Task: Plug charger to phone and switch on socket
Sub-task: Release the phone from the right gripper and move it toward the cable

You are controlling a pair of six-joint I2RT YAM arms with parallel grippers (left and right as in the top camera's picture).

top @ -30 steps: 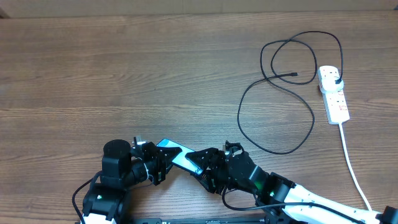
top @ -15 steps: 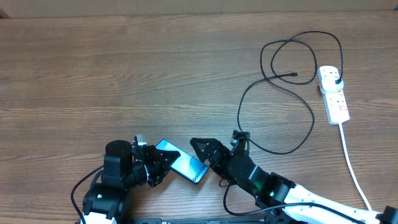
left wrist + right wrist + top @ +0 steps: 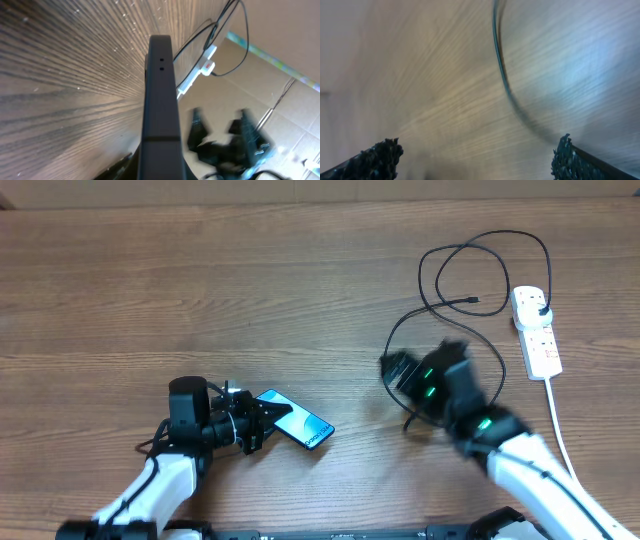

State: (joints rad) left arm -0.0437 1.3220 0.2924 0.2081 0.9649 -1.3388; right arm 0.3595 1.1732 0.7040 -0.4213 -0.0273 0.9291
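Observation:
The phone, with a light-blue screen, is held up above the table's front, and my left gripper is shut on its left end. In the left wrist view the phone shows edge-on between the fingers. The black charger cable lies looped at the right, its connector tip near the white socket strip, where its black plug sits. My right gripper is open and empty, blurred, over the cable loop. The right wrist view shows the cable ahead of the open fingers.
The socket's thick white cord runs down to the front right edge. Bare wooden tabletop fills the left and back. A beige tiled surface shows beyond the table in the left wrist view.
My right gripper let go of the phone and swung right and back to the cable loop. The left gripper keeps the phone, which shifted slightly back.

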